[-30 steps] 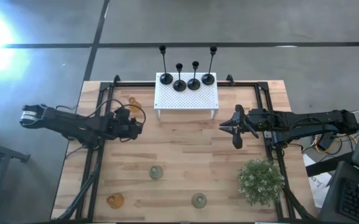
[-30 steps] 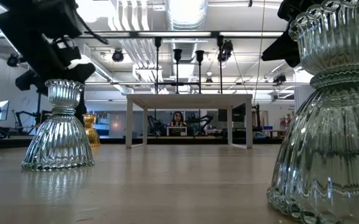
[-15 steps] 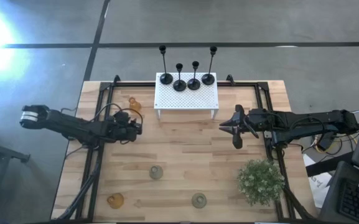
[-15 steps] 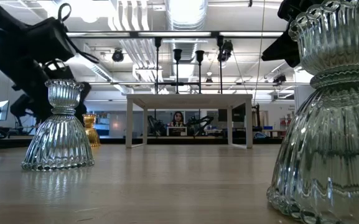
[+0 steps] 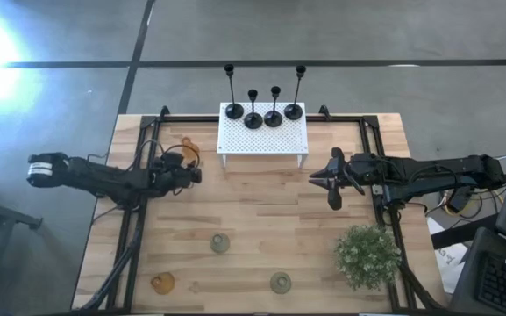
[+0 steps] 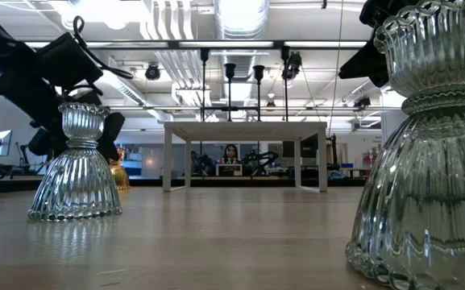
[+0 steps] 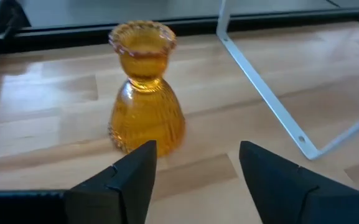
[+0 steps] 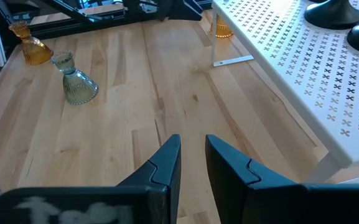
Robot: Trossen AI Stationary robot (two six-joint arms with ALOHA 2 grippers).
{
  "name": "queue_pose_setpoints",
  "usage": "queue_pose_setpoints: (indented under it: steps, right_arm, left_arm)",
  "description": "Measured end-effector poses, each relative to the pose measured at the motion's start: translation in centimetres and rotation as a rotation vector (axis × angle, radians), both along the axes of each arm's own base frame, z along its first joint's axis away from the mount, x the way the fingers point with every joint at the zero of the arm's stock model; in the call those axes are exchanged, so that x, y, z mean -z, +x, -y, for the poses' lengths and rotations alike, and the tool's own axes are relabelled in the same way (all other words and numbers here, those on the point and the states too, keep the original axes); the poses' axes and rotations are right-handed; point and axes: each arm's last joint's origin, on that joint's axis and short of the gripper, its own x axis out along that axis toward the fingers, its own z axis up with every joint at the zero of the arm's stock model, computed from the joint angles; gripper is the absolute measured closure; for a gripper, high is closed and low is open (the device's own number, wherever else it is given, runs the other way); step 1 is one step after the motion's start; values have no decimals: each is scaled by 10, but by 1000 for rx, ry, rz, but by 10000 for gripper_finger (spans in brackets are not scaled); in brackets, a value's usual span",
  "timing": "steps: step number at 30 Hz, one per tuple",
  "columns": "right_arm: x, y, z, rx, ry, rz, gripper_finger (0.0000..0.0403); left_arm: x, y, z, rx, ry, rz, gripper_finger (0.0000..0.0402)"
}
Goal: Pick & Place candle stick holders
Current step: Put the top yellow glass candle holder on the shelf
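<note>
An amber glass candle stick holder (image 7: 145,93) stands upright on its base at the table's far left (image 5: 188,146), beside the white rack. My left gripper (image 7: 198,168) is open just in front of it, low over the table (image 5: 195,173), one finger on either side of the way to it and touching nothing. Four black holders (image 5: 263,114) stand on the white rack (image 5: 263,140). Two pale green holders (image 5: 221,243) (image 5: 280,282) and a second amber one (image 5: 162,283) stand on the near half. My right gripper (image 8: 193,155) waits at the right (image 5: 316,178), with a narrow gap and nothing in it.
A bushy green plant (image 5: 368,254) stands at the near right corner. The rack's thin white leg (image 7: 260,81) runs down just right of the amber holder. Black frame rails (image 5: 138,211) run along the table's left and right sides. Bare wood lies in the middle.
My left gripper has sunk toward the table and swung toward the far edge, closer to the amber holder by the rack. My right arm has kept still, and no holder has moved.
</note>
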Motion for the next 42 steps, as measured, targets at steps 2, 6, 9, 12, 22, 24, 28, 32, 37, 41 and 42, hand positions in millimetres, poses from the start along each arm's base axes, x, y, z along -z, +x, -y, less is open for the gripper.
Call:
queue_pose_setpoints:
  steps: [2, 6, 9, 12, 22, 24, 28, 32, 37, 41, 42]
  right_arm:
    - [0, 0, 0, 0, 0, 0, 335]
    - [0, 0, 0, 0, 0, 0, 335]
    - [0, 0, 0, 0, 0, 0, 335]
    - [0, 0, 0, 0, 0, 0, 335]
    - [0, 0, 0, 0, 0, 0, 335]
    - [0, 0, 0, 0, 0, -1, 335]
    - [0, 0, 0, 0, 0, -1, 335]
    - [0, 0, 0, 0, 0, 0, 335]
    - [0, 0, 0, 0, 0, 0, 335]
    - [0, 0, 0, 0, 0, 0, 335]
    - [0, 0, 0, 0, 0, 0, 335]
  left_arm:
    - [0, -1, -4, -24, 1, 2, 154]
    - [0, -2, -11, -65, -5, 11, 140]
    - [0, -1, -18, -87, 4, 8, 138]
    - [1, 1, -24, -89, 19, -7, 138]
    - [11, 7, -43, -122, 55, -85, 138]
    - [15, 8, -46, -123, 52, -94, 138]
    - [22, 12, -52, -130, 45, -96, 138]
    - [28, 15, -57, -141, 59, -90, 138]
    - [30, 21, -61, -137, 110, -96, 141]
    - [30, 25, -64, -150, 159, -122, 148]
    - [29, 26, -65, -153, 172, -131, 149]
